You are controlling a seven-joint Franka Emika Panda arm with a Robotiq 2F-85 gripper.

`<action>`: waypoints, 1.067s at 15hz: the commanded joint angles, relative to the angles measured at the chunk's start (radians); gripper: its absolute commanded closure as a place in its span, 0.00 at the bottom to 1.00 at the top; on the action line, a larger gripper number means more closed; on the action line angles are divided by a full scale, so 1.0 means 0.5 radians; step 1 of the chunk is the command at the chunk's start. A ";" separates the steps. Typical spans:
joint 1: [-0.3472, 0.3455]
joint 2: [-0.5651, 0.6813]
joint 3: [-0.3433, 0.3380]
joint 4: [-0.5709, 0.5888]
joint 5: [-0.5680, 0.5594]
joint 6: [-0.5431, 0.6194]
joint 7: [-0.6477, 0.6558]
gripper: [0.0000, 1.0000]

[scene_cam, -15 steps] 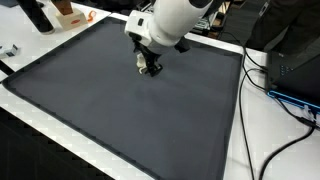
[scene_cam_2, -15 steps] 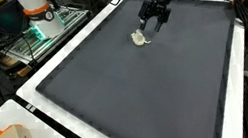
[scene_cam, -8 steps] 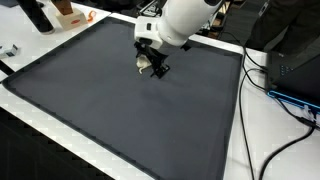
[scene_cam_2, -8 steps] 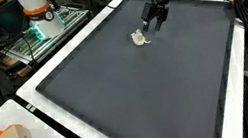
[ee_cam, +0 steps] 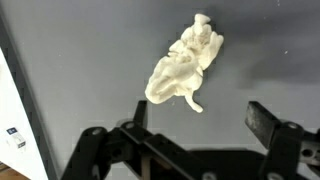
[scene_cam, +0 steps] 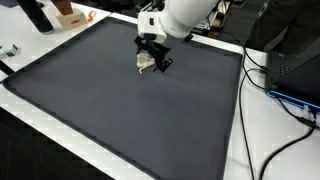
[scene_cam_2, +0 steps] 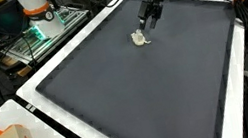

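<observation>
Toward the far end of the dark mat [scene_cam: 110,115], I have the gripper [scene_cam: 156,62] hanging just above and beside a crumpled cream lump [scene_cam: 145,63] (cloth or a soft toy, I cannot tell which), its jaws spread wide and empty. Seen from the wrist view, the lump lies flat on the mat, ahead of the fingertips [ee_cam: 138,108] and apart from them. My assessment: the gripper is positioned at the lump, but contact, grip and lift are not yet done.

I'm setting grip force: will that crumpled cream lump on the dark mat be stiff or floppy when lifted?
Probably floppy: the cream lump shows soft folds and a thin tail. Likely light; unlikely to roll, being irregular and slumped on the mat.
</observation>
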 commanded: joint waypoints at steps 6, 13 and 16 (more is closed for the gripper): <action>-0.052 -0.200 0.059 -0.246 -0.014 0.114 -0.309 0.00; -0.091 -0.300 0.102 -0.361 0.036 0.163 -0.576 0.00; -0.110 -0.340 0.118 -0.407 0.054 0.168 -0.701 0.00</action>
